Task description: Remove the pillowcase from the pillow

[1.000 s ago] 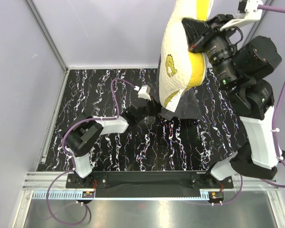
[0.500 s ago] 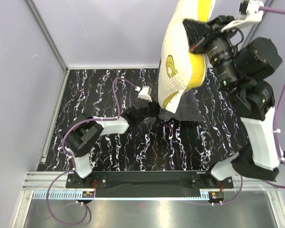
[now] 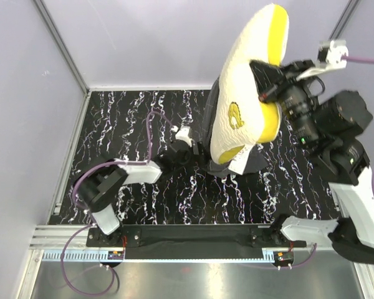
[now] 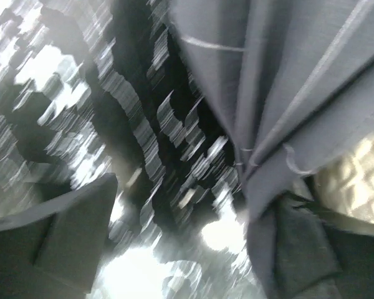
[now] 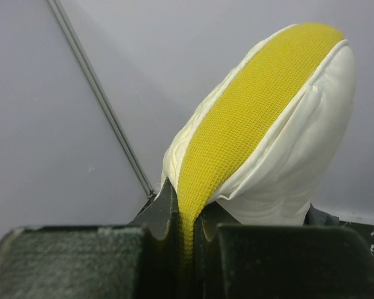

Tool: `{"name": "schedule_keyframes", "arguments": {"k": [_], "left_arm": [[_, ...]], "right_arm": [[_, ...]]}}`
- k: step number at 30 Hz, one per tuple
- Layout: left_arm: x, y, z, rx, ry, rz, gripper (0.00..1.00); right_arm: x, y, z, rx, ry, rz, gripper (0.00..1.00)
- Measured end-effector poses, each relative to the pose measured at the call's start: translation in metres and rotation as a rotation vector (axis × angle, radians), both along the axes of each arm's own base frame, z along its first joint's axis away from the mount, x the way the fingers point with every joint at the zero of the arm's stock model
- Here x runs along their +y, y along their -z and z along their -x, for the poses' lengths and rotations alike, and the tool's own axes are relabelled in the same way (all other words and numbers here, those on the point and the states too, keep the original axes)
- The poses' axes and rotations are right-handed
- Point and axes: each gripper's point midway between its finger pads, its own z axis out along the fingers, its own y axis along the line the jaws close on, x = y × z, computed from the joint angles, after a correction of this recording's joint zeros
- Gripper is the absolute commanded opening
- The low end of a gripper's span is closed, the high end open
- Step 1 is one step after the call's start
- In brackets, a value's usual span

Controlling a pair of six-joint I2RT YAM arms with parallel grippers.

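Observation:
The cream-white quilted pillow (image 3: 243, 118) with a yellow side hangs upright above the table. My right gripper (image 3: 260, 81) is shut on its yellow edge (image 5: 249, 118), and in the right wrist view the right gripper (image 5: 186, 215) has both jaws pressed on the yellow band. The dark grey pillowcase (image 3: 254, 159) bunches round the pillow's lower end, touching the table. My left gripper (image 3: 195, 151) is low beside it. In the blurred left wrist view the left gripper (image 4: 193, 199) is open, the pillowcase (image 4: 287, 93) lies against its right finger, and a patch of pillow (image 4: 355, 180) shows.
The black, white-veined marble tabletop (image 3: 143, 112) spreads under both arms. Grey walls with metal rails (image 3: 62, 47) close the left and back sides. A purple cable (image 3: 151, 128) loops over the left arm.
My left gripper has opened and let go of the pillowcase. The right arm has swung the pillow rightward and nearer, so its whole top end now shows.

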Motion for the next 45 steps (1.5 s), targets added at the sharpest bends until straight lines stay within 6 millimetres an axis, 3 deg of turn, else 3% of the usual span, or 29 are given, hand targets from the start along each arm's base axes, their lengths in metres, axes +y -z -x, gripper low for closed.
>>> {"name": "schedule_keyframes", "arguments": {"k": [2, 5, 11, 16, 20, 26, 30, 33, 37, 39, 45], "left_arm": [[0.019, 0.001, 0.016, 0.03, -0.003, -0.049, 0.99], [0.042, -0.024, 0.033, 0.014, -0.009, -0.066, 0.99], [0.093, -0.11, 0.06, -0.117, -0.096, 0.014, 0.99], [0.125, -0.13, 0.079, -0.137, -0.142, 0.006, 0.99], [0.14, -0.148, 0.095, -0.157, -0.142, 0.031, 0.99], [0.134, -0.224, 0.11, -0.272, -0.064, 0.199, 0.99], [0.129, -0.268, 0.12, -0.346, 0.009, 0.257, 0.99], [0.129, -0.277, 0.123, -0.371, 0.028, 0.254, 0.99], [0.126, -0.267, 0.123, -0.348, 0.045, 0.222, 0.99], [0.123, -0.259, 0.121, -0.323, 0.051, 0.201, 0.99], [0.111, -0.222, 0.113, -0.241, 0.058, 0.133, 0.99]], "right_arm": [[-0.012, 0.016, 0.007, -0.004, 0.023, -0.001, 0.0], [-0.027, 0.033, 0.012, -0.006, 0.059, 0.003, 0.0], [-0.024, 0.065, -0.001, 0.031, 0.103, 0.064, 0.0], [0.001, 0.125, -0.032, 0.132, 0.136, 0.193, 0.0], [0.024, 0.156, -0.048, 0.175, 0.106, 0.231, 0.0], [0.072, 0.205, -0.066, 0.255, -0.013, 0.246, 0.0], [0.107, 0.26, -0.086, 0.363, -0.066, 0.291, 0.0], [0.124, 0.3, -0.096, 0.449, -0.083, 0.321, 0.0], [0.142, 0.34, -0.107, 0.542, -0.089, 0.34, 0.0], [0.15, 0.348, -0.114, 0.569, -0.087, 0.334, 0.0], [0.182, 0.344, -0.119, 0.585, -0.093, 0.305, 0.0]]}}
